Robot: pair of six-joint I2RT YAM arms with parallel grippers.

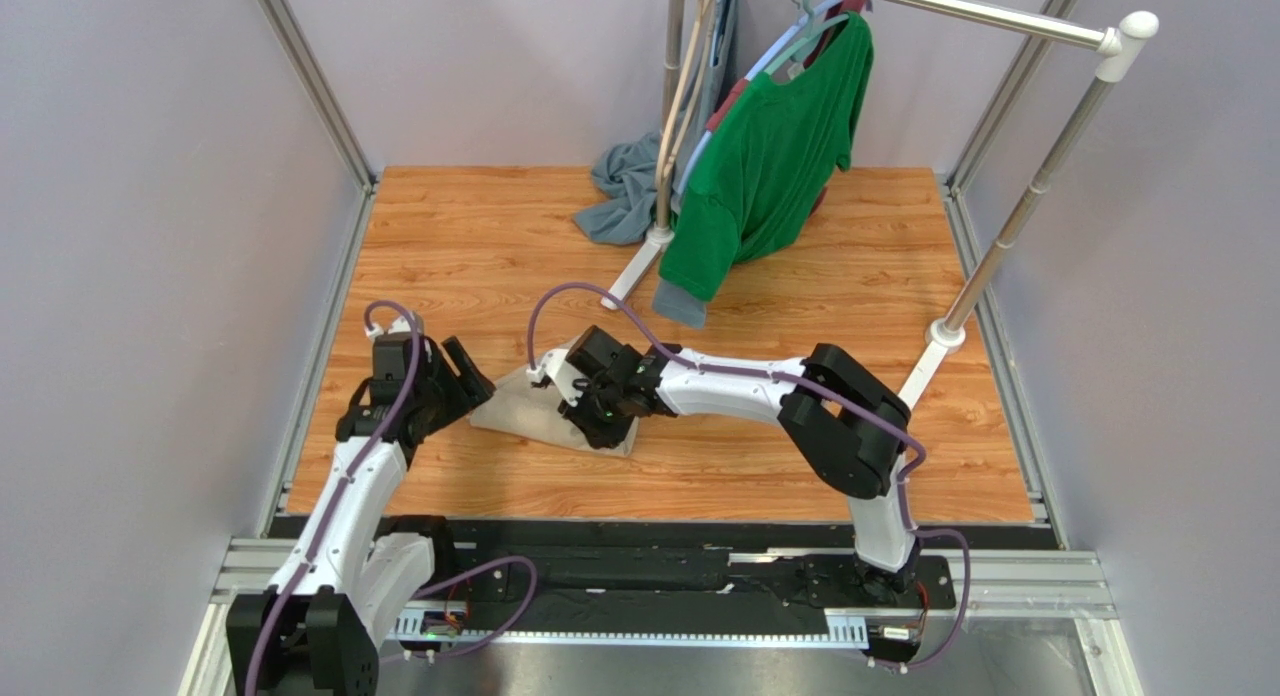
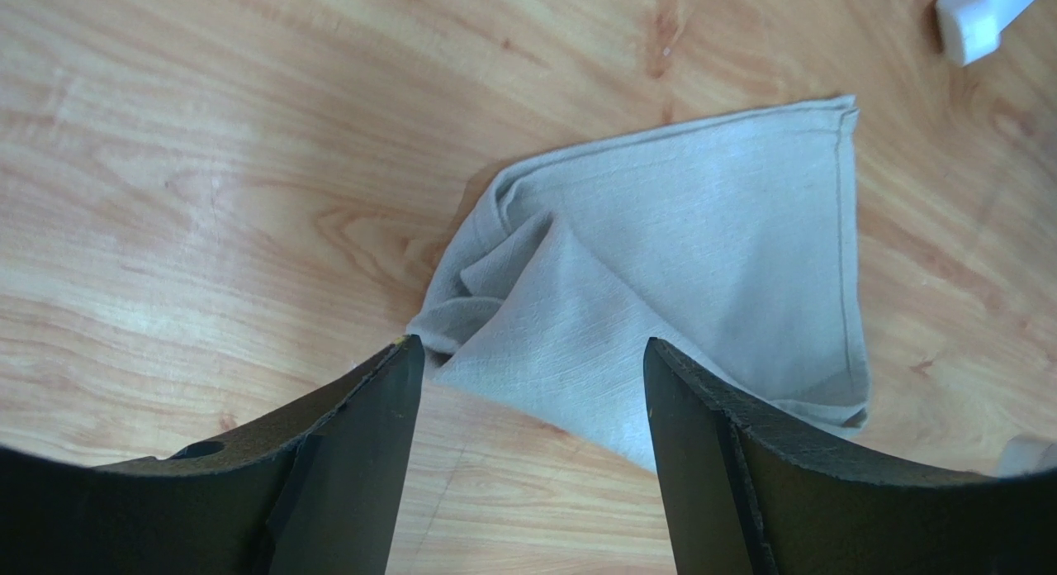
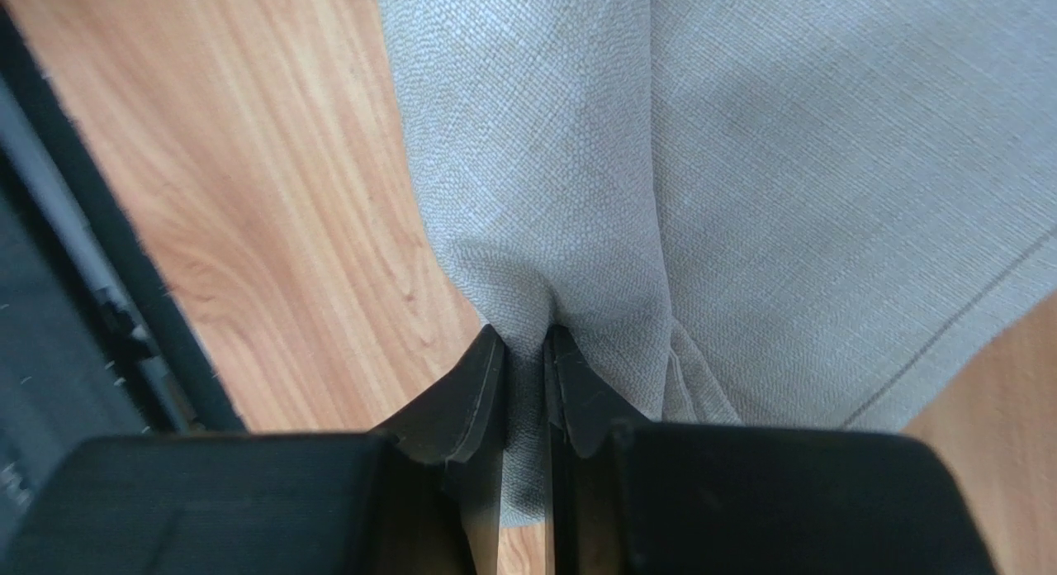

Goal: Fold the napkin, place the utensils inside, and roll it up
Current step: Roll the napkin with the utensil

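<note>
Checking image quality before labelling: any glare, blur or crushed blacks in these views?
Top external: even, diffuse light, soft shadows on the wooden table, sharp throughout. Left wrist: pale sheen on the wood at left, napkin crisp, left gripper nearly black. Right wrist: cloth weave sharp, right gripper dark with little detail, rail at the left edge soft.

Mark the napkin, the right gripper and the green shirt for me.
napkin (image 2: 707, 265): left wrist view, flat middle of the cloth.
right gripper (image 3: 526, 346): right wrist view, between fingertips pinching a napkin fold.
green shirt (image 1: 781, 141): top external view, chest of the hanging shirt.
</note>
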